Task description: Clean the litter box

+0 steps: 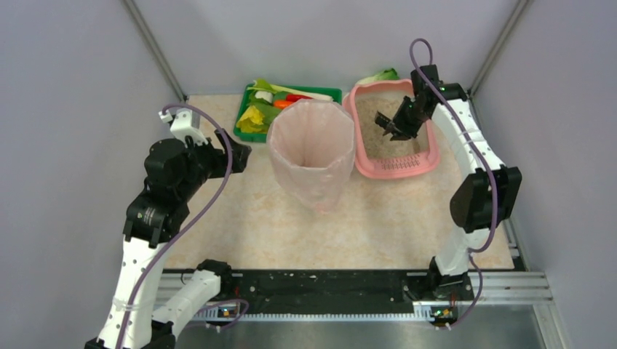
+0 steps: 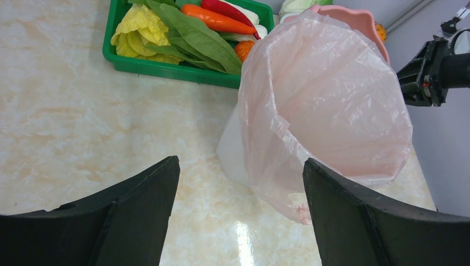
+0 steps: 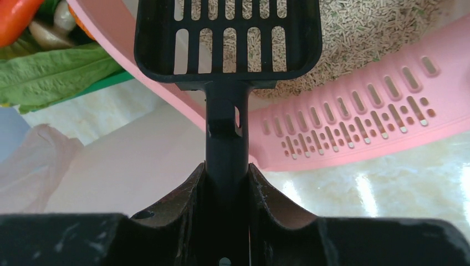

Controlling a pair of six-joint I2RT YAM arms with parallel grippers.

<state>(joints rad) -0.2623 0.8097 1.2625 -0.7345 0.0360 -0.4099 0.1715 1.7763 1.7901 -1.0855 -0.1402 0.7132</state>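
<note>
The pink litter box [image 1: 431, 161] sits at the back right, with beige litter [image 1: 371, 134] inside and a slotted grate [image 1: 400, 166] at its near end. It also shows in the right wrist view [image 3: 354, 127]. My right gripper [image 1: 401, 122] is shut on the handle of a black slotted scoop [image 3: 227, 39], held over the litter; the scoop head looks empty. My left gripper [image 2: 241, 177] is open and empty above the table, left of the bag-lined bin [image 2: 327, 94].
The tall translucent pink bag-lined bin [image 1: 311, 149] stands mid-table, just left of the litter box. A green tray [image 1: 244, 133] of vegetables lies behind it at the back left. A leafy vegetable [image 1: 382, 75] lies behind the litter box. Grey walls close in both sides.
</note>
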